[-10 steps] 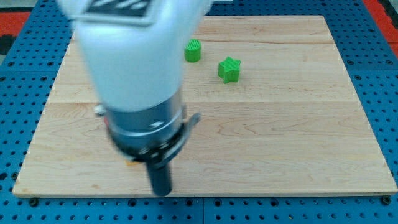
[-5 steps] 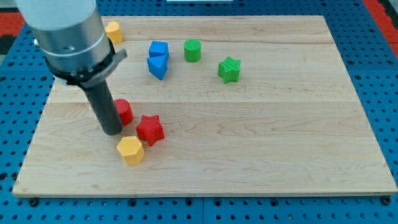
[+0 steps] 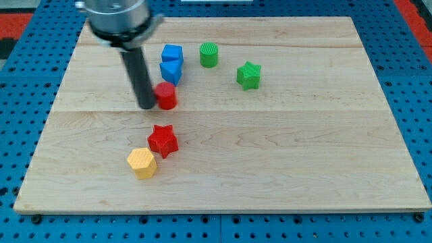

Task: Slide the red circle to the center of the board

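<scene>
— Red circle (image 3: 166, 96): where?
— Left of the desk's (image 3: 324, 155) middle, toward the far edge, just below the blue blocks (image 3: 171, 63).
— My tip (image 3: 146, 106)?
— Pressed against the circle's left side. The tool is a bare rod; nothing to spread or pinch.
— Others?
— Red star (image 3: 163, 140) and yellow hexagon (image 3: 142, 163) touching, nearer the near-left corner. Green cylinder (image 3: 209, 55) and green star (image 3: 248, 75) sit by the far edge.

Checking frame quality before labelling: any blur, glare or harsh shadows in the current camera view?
Camera view: the red circle is motion-blurred; the other blocks are sharp, e.g. the green star; the arm's upper housing at the view's top looks slightly soft; lighting is even, with only faint shadows on the board and no glare; my tip sits just on the view's left of the red circle.
</scene>
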